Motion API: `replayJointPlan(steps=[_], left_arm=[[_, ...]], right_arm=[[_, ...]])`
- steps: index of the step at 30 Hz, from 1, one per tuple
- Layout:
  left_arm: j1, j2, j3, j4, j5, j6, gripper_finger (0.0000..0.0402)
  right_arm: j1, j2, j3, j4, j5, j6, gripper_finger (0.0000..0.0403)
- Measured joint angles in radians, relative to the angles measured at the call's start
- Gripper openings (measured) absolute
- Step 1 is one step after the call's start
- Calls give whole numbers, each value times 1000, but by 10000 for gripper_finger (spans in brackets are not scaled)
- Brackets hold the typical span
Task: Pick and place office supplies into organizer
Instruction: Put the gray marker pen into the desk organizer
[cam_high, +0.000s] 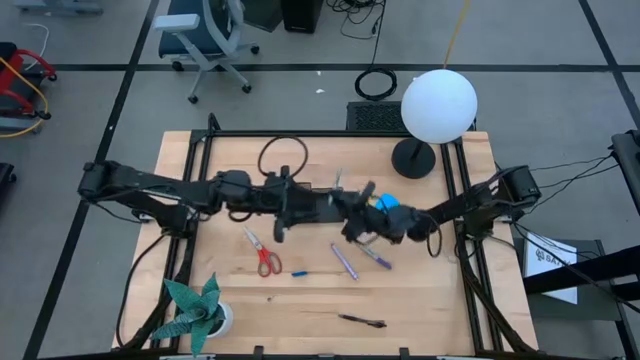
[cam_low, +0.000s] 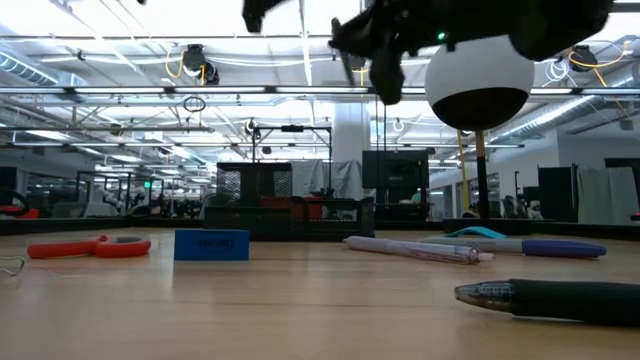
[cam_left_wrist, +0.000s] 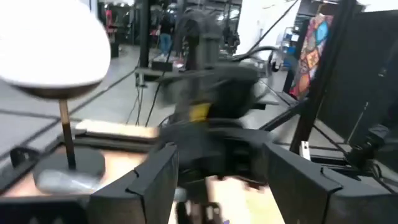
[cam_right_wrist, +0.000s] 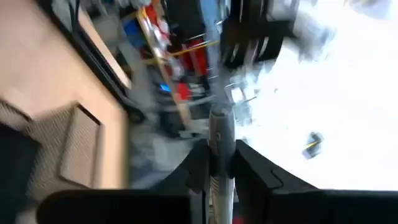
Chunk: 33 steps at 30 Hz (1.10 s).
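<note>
**Table stock, left to right, both arms at mid-table**

Plant (cam_high: 196, 310), teal paper leaves, near left corner of table (cam_high: 440, 300); scissors (cam_high: 262, 254), red handles, flat on the wood just right of it; tiny blue piece (cam_high: 299, 272) beside the scissors; left gripper (cam_high: 322, 203) raised over mid-table, jaws standing wide with nothing between them; organizer (cam_low: 290, 215), black, at the far side behind the arms in the low view; purple pen (cam_high: 344, 261) and second pen (cam_high: 377, 258) lying near centre; dark pen (cam_high: 362, 321) near the front edge; right gripper (cam_high: 357, 222) raised close to the left one, fingers (cam_right_wrist: 198, 167) pinched narrow on a slim silver pen (cam_right_wrist: 221, 146); blue notepad (cam_high: 387, 202) partly hidden under the right arm; lamp (cam_high: 438, 105), white globe, round black base, far right.
</note>
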Motion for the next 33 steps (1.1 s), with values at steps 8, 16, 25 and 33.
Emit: replayJointPlan(steps=[8, 16, 25, 33], left_arm=[[-94, -154, 0, -200, -177, 135, 238], [-137, -223, 0, -305, -242, 207, 239], [-130, -237, 0, -379, -366, 234, 239], [-123, -237, 0, -401, -369, 226, 239]], right_arm=[[-270, -113, -1, -290, -615, 938, 39], [-390, -95, 1, -119, -908, 1257, 39], [-397, 59, 57, -42, -942, 1291, 39], [-397, 204, 197, -141, -991, 1249, 39]])
